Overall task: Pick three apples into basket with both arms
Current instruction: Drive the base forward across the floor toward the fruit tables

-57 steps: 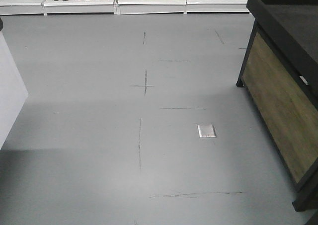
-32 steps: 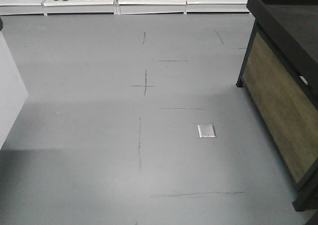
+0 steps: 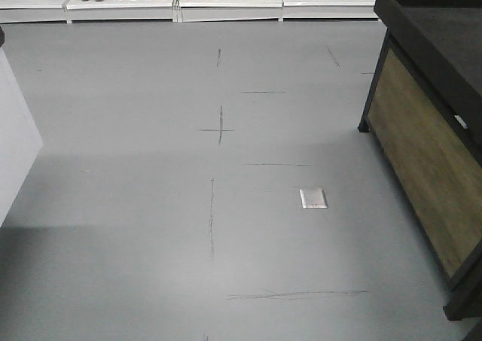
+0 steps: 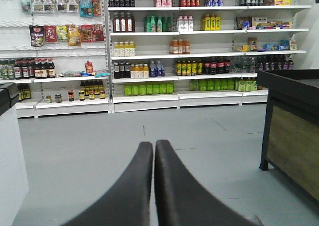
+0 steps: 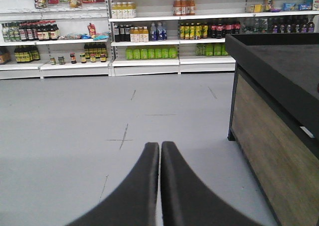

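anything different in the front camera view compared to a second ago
Nothing visibly changed. The grey floor with thin dark line marks, the small silver floor plate, the black-topped counter with a wood side panel and the white shelves of bottles all sit where they were.

Counter [image 3: 422, 153] partly beyond right edge
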{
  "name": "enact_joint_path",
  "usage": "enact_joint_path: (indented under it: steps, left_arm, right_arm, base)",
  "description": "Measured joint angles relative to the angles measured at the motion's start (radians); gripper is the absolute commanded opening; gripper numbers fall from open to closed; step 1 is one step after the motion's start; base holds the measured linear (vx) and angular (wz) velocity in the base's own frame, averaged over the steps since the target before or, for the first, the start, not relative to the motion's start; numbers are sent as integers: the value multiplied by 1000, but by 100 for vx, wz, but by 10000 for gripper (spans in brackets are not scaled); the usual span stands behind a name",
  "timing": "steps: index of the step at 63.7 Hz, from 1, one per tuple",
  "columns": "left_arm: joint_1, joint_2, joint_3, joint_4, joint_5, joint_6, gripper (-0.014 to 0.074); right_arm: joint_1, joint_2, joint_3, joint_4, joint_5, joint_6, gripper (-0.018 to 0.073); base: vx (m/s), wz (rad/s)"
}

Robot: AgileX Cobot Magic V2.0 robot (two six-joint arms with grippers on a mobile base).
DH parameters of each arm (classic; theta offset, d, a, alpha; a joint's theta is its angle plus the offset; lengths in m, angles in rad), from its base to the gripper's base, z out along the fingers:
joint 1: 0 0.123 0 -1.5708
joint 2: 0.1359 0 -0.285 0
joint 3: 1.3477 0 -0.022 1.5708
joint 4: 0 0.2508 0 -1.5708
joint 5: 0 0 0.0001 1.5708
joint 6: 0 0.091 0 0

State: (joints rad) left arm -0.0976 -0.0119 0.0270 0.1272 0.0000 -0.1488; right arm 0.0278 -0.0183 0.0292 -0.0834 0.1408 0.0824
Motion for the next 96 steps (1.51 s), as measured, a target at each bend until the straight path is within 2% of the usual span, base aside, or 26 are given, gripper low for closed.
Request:
enact_joint_path:
  steps: [96]
  left_arm:
    - [0,0,0,0,0,0,-6]
  right_arm:
    - [0,0,0,0,0,0,-9]
  base:
    - [8,1]
